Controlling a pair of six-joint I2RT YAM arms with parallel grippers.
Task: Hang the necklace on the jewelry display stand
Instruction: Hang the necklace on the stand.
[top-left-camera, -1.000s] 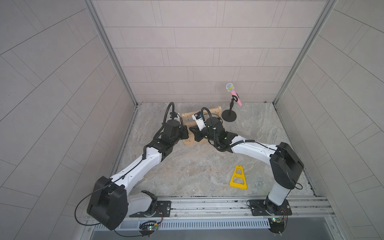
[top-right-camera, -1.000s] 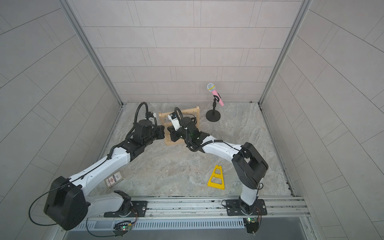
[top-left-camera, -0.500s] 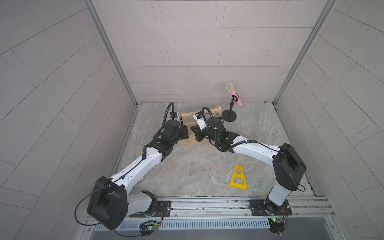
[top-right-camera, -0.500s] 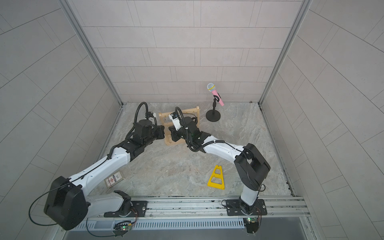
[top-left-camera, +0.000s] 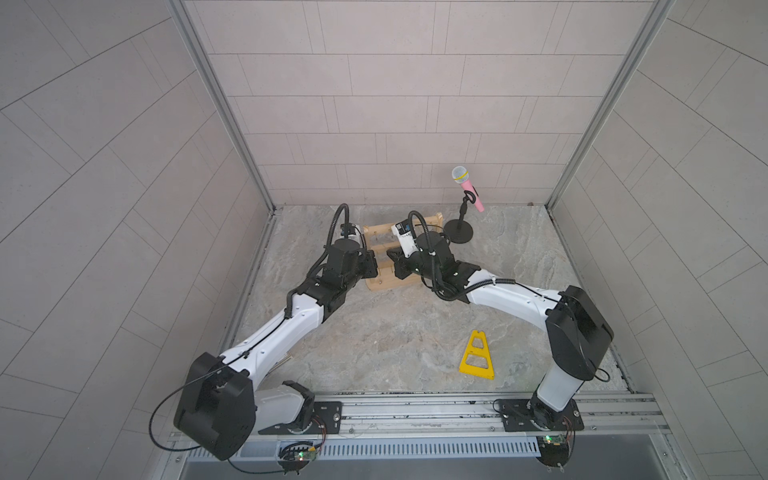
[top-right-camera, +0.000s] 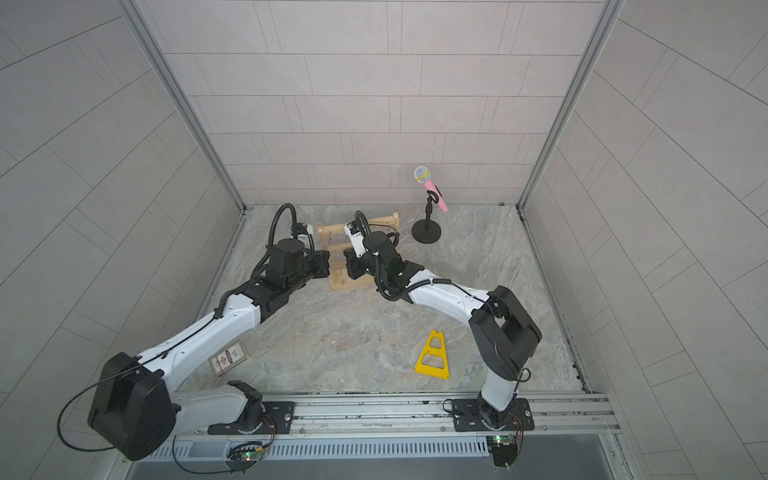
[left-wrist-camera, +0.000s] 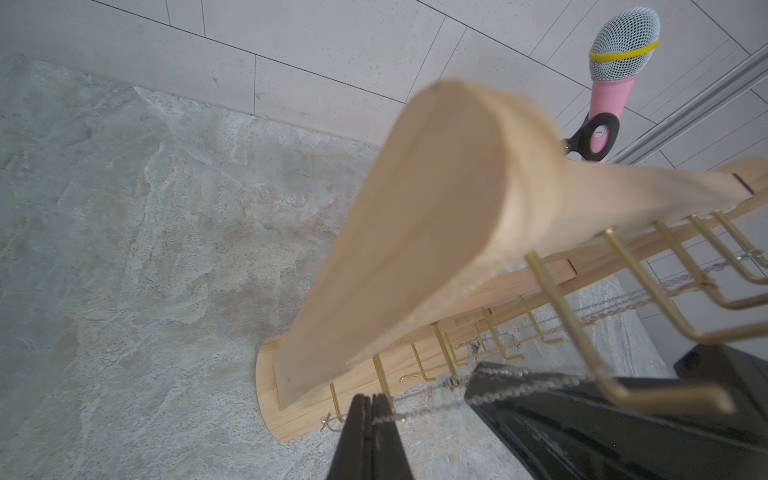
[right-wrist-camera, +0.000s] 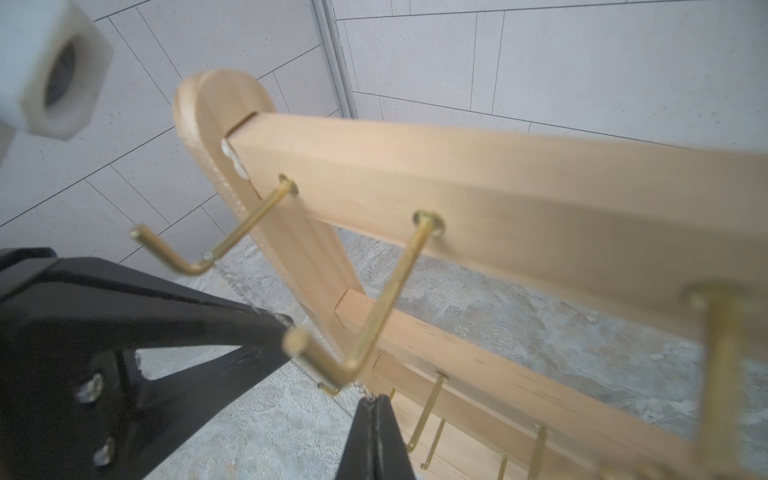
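Small change over last sec: L arm parked at the stand, R arm moved a bit right, away from L gripper, necklace not yet on.
Bench (top-left-camera: 395, 340) same; stand (top-left-camera: 386, 282) upright at rear, unmoved. L gripper (left-wrist-camera: 370, 411) and R gripper (right-wrist-camera: 376, 405) both stay clamped on necklace (left-wrist-camera: 424, 402), chain stretched btwn them, just beside hooks (right-wrist-camera: 390, 293). Can't tell if it's on a hook; draping prob. still to do.

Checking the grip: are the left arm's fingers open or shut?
Shut: in the left wrist view the left fingers press together, pinching the necklace chain at their tips.
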